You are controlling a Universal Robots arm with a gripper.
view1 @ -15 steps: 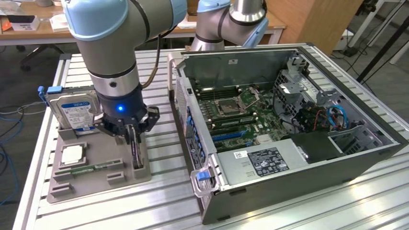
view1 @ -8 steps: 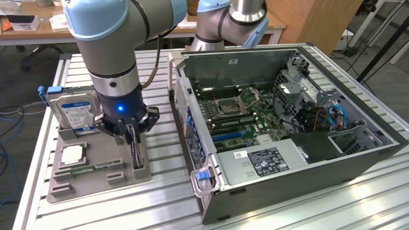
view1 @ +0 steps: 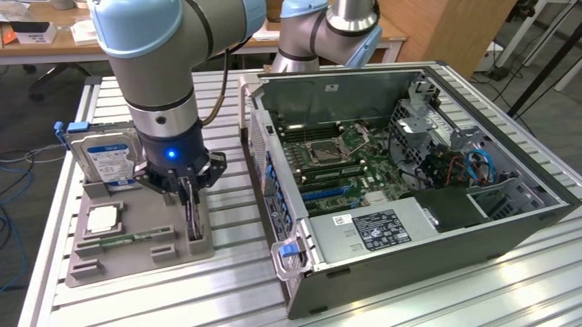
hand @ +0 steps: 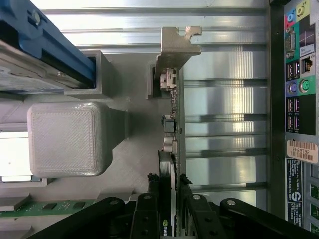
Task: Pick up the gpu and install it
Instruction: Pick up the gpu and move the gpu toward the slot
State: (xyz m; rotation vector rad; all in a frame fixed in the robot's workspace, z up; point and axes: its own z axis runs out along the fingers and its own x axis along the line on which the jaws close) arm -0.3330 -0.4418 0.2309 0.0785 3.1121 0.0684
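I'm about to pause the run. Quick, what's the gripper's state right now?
Gripper: opening to release the gpu, one finger still on each side of the card, which stands on edge in the grey tray.

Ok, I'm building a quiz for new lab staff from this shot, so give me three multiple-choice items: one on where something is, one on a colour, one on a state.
1. Where is the gpu?
A) on the floor
B) standing on edge in the grey tray, at the gripper
C) inside a cardboard box

2. The hard drive has a label that is:
A) red and yellow
B) plain black
C) blue and white

3. The computer case is:
A) open-sided, with the motherboard showing
B) closed by a panel
C) wrapped in plastic

Answers: 1 B, the card stands in a tray slot right at the gripper; 2 C, blue and white print shows on its face; 3 A, the board is in plain sight from above.
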